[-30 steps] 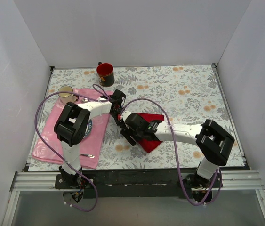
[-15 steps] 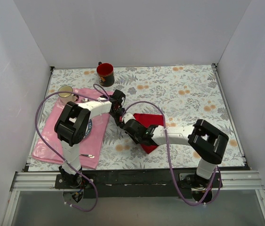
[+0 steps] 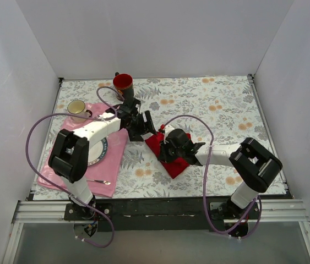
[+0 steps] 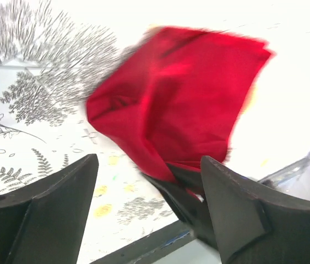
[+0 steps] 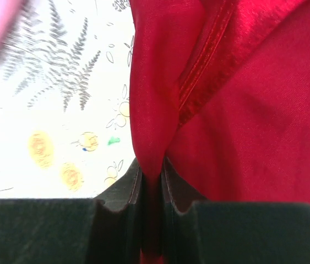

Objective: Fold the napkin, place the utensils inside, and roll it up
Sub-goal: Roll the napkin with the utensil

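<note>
So here's where we're at. The napkin (image 3: 174, 163) is lying bunched on the counter (image 3: 226, 104), a bit toward 5 o'clock from the middle, and it's lumpy rather than a neat fold. The right tool (image 5: 152, 176) is pressed together on a raised ridge of the red cloth midway along its lower-left edge. In the right wrist view the fabric runs straight down into the slot between the jaws. We reckon that pinch is there so the edge can be lifted and carried over for the fold.

The left tool (image 4: 149, 165) sits just off the napkin at 10 o'clock, spread wide with nothing between its fingers. That makes sense to us: with only one side gripping, the cloth doesn't get tugged two ways.

The pink placemat (image 3: 61, 173) and the plate (image 3: 101, 152) are over at 9 o'clock, and the red mug (image 3: 123, 86) is at 11, all well clear of the fold area. We can spot the gold cutlery on the placemat, below the plate. Folding looks barely begun, and loading and rolling are not yet done.
</note>
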Robot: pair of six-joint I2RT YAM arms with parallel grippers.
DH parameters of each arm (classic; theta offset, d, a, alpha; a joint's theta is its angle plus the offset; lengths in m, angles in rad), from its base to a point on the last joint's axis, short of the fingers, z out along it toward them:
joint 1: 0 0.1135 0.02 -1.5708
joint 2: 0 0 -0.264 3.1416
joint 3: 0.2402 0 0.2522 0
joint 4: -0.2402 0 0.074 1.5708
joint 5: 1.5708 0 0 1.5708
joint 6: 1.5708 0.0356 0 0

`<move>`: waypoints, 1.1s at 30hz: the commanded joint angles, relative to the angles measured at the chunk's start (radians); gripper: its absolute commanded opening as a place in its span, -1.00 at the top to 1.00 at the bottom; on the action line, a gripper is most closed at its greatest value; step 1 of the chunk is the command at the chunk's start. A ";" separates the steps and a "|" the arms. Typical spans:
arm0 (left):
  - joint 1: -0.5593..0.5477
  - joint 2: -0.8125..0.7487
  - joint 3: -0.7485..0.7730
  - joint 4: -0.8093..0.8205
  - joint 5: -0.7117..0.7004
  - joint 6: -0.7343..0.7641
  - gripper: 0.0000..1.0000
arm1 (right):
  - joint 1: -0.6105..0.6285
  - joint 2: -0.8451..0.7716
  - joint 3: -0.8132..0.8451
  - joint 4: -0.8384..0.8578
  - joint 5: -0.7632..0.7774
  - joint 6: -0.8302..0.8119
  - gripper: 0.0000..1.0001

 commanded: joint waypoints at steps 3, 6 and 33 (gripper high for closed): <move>0.032 -0.182 -0.138 0.200 0.103 -0.005 -0.42 | -0.155 0.059 -0.160 0.250 -0.429 0.159 0.97; 0.032 -0.196 -0.206 0.327 0.223 -0.044 -0.21 | -0.215 0.108 -0.235 0.480 -0.569 0.260 0.97; -0.008 -0.021 -0.519 0.886 0.386 -0.220 0.51 | -0.295 0.203 -0.211 0.432 -0.616 0.281 0.96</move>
